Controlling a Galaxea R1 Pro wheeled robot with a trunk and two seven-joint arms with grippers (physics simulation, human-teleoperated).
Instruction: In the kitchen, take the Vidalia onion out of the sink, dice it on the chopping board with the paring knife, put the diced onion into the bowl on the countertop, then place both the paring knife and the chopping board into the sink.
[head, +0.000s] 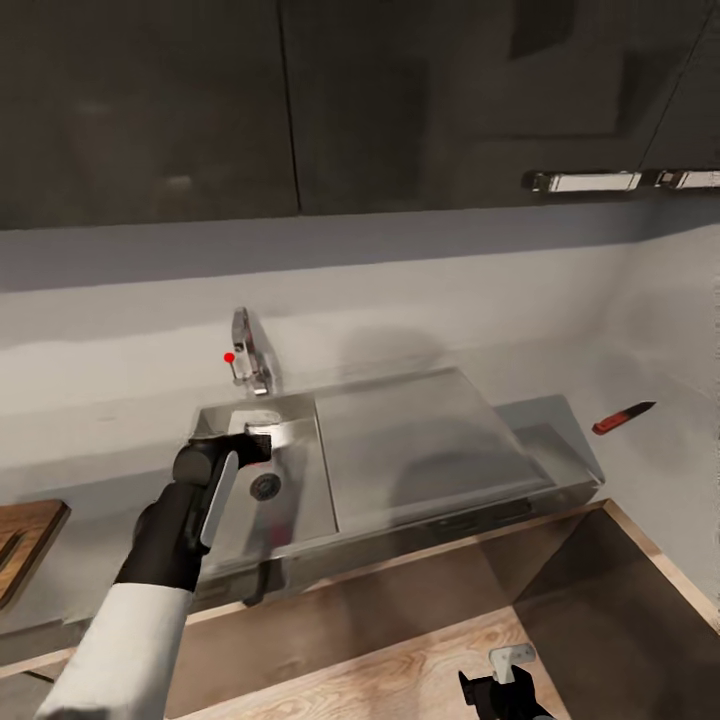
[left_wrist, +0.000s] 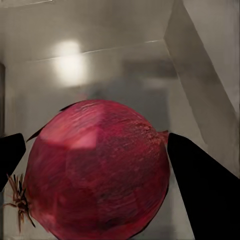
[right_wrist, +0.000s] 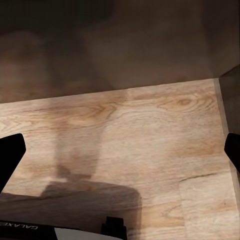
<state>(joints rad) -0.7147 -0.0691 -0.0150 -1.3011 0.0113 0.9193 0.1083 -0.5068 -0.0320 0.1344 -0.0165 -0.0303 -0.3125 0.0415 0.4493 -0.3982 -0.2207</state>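
- You get soft, even light; the upper cabinets (head: 300, 100) are dim.
- A pale glare patch sits on the sink (left_wrist: 70, 65) wall behind the Vidalia onion (left_wrist: 97, 170).
- Blurred shadows fall across the drainboard (head: 420, 450) and wooden floor (right_wrist: 125, 145).

- Head view looks forward and down from above onto the rectangular grey metal sink (head: 300, 480).
- Left wrist view sits very close inside that same basin (left_wrist: 115, 65), facing its wall.
- Right wrist view faces down at the pale wood-grain floor (right_wrist: 150, 130), as at the head view's lower edge (head: 380, 680).
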